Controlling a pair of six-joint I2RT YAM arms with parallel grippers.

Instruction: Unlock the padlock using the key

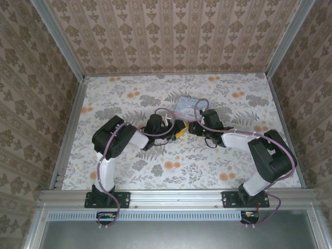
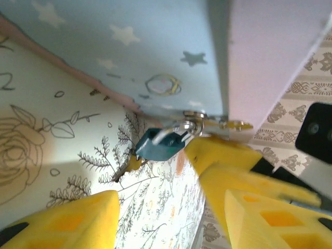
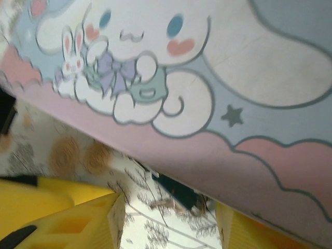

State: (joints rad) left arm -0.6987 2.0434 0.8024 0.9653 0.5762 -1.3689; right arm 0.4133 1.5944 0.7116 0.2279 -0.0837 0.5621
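While patterned paper covers table (image 1: pixel 129 171) and walls (image 1: pixel 171 31), left hand (image 2: pixel 150 174) and right hand (image 3: pixel 170 207) stand close together; tin (image 3: pixel 207 78) half-hides padlock (image 3: pixel 179 191).

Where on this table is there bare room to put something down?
Free, on the table: the far left corner, from left wall to tin; the far right corner past the tin; the near strip between left base and right base. Crowded: the middle, where left pincer and right pincer sit by the padlock at the tin.

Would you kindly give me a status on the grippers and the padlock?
Left gripper open, empty. Right gripper open, empty. Padlock at tin edge, key beside it, unheld. Tin partly hides padlock.
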